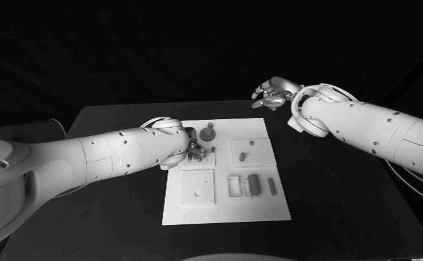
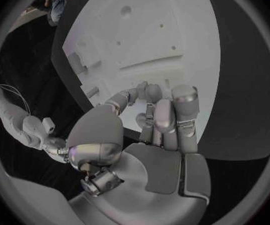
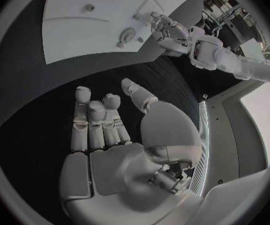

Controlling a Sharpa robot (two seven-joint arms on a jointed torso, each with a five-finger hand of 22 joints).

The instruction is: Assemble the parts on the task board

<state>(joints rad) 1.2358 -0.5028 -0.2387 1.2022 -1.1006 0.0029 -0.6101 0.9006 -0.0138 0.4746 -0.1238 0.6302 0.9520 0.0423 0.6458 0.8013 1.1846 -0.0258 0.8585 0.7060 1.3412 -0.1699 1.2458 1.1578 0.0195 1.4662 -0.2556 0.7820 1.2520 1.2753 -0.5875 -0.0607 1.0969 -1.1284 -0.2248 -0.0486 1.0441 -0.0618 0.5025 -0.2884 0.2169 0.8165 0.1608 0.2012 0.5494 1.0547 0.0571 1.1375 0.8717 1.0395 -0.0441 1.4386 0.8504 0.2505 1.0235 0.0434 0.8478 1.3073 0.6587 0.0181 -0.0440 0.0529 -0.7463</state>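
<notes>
Two hands: left hand (image 1: pixel 194 149) pinches small part (image 2: pixel 142 119) over task board (image 1: pixel 264 207); right hand (image 1: pixel 271 97) empty, fingers loosely apart.

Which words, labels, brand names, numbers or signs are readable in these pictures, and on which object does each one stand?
None: no readable text appears anywhere.
The task board and the parts on it bear no visible letters or numbers.
The left robot hand and right robot hand show no legible marking.
</notes>
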